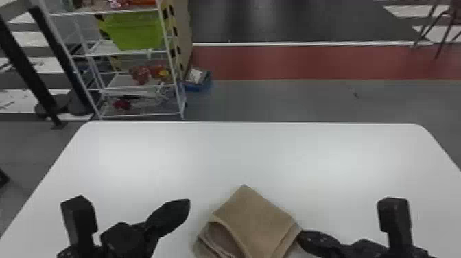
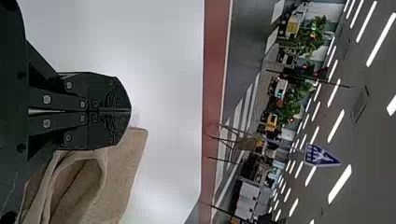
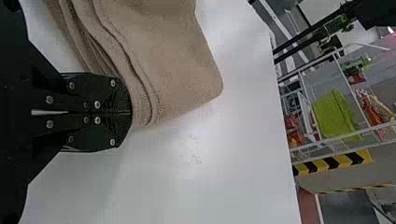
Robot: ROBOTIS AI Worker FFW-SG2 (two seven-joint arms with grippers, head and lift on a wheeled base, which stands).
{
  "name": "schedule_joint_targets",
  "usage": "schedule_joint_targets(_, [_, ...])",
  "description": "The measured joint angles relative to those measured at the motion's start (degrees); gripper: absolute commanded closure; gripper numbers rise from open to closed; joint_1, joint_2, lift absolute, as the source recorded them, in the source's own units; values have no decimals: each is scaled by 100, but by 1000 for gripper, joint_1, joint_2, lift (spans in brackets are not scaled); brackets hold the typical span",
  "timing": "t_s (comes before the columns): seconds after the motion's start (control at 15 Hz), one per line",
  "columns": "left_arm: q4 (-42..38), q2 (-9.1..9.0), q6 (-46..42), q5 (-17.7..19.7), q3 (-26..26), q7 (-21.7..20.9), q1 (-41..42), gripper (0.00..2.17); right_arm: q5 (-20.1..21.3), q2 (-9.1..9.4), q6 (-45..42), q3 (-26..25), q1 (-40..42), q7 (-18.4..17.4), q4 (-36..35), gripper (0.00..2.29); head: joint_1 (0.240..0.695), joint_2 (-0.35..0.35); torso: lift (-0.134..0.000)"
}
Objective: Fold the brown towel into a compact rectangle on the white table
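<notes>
Closed left hand (image 1: 185,204) beside folded brown towel (image 1: 255,219) on white table (image 1: 253,154), closed right hand (image 1: 303,236) at towel's edge, white rack (image 1: 104,48) beyond far-left corner, red flooring (image 1: 308,62) beyond far edge.

My left gripper (image 1: 168,216) is just beside the folded brown towel (image 1: 257,219) on the white tabletop (image 1: 240,154); my right gripper (image 1: 317,242) meets the towel's right edge. Beyond stands a white wire shelf (image 1: 133,85) holding a green bin (image 1: 135,32).

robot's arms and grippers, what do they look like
Left arm and right arm: black, each with a blocky piece. Left gripper and right gripper: flat black fingers tapering at the ends, with silvery round screw heads and fine ridges.
</notes>
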Motion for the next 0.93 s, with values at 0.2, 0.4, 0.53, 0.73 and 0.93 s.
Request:
schedule_joint_targets(0.2, [-6, -2, -28, 20, 23, -20, 14, 1646, 175, 0, 109, 462, -614, -235, 510, 1683, 695, 106, -123])
schedule_joint_targets(0.4, [-5, -3, -52, 102, 122, -54, 28, 1646, 362, 0, 321, 892, -1314, -333, 1090, 1683, 695, 152, -123])
schedule_joint_targets(0.53, [10, -2, -56, 201, 248, -88, 31, 1646, 394, 0, 422, 1197, -1839, -365, 1528, 1683, 695, 180, -123])
schedule_joint_targets(0.73, [33, 1, -41, 293, 373, -149, 34, 1646, 361, 0, 751, 1448, -1942, -362, 1488, 1683, 695, 232, -123])
schedule_joint_targets(0.93, [-31, -2, 34, 328, 424, -207, 80, 1646, 80, 0, 1082, 1048, -1632, -32, 894, 1679, 695, 228, -123])
